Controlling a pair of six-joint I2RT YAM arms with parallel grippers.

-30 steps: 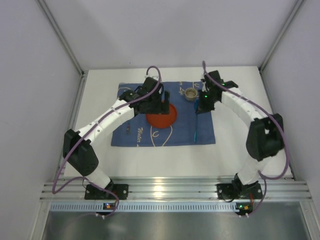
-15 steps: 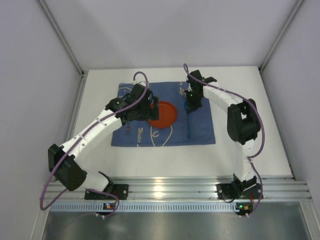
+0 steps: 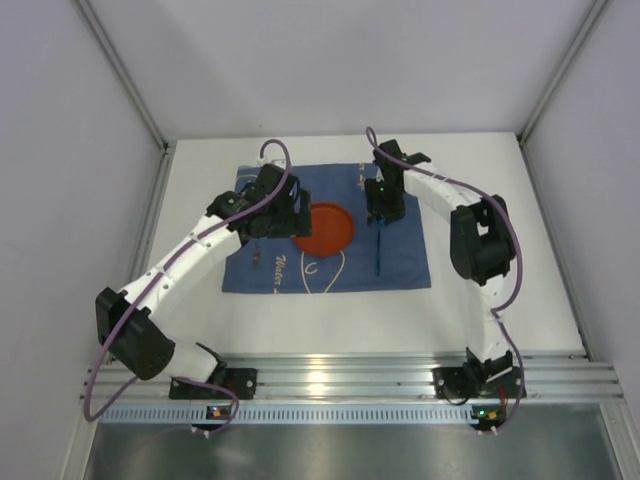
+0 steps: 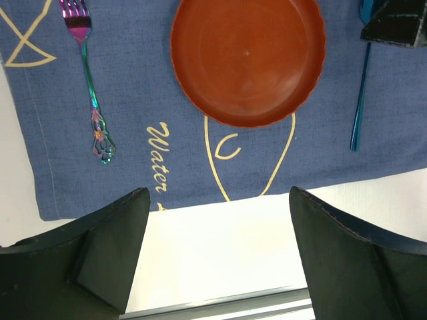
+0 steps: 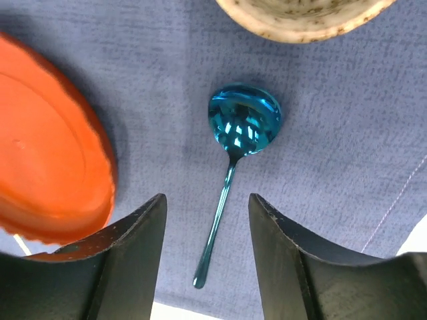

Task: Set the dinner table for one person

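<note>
On the white dinner table [image 3: 480,290] lies a blue cloth [image 3: 300,272] with an orange plate [image 3: 330,232] in its middle. A blue spoon [image 5: 243,127] lies flat on the cloth right of the plate [image 5: 47,173], bowl end toward a speckled beige cup [image 5: 300,17]. My right gripper [image 5: 207,200] hovers open over the spoon's handle and touches nothing. A rainbow fork [image 4: 87,73] lies left of the plate [image 4: 247,60]. My left gripper [image 4: 219,200] is open and empty, high above the plate's left edge. In the top view the right gripper [image 3: 383,208] hides the cup.
A ribbed aluminium rail [image 3: 340,378] runs along the near edge by the arm bases. Grey walls close in the table on the left, right and far sides. Bare white tabletop [image 3: 500,200] lies right of the cloth.
My right gripper moved left with the spoon to beside the plate and has opened, leaving the spoon on the cloth. My left arm swung left, to the plate's left edge.
</note>
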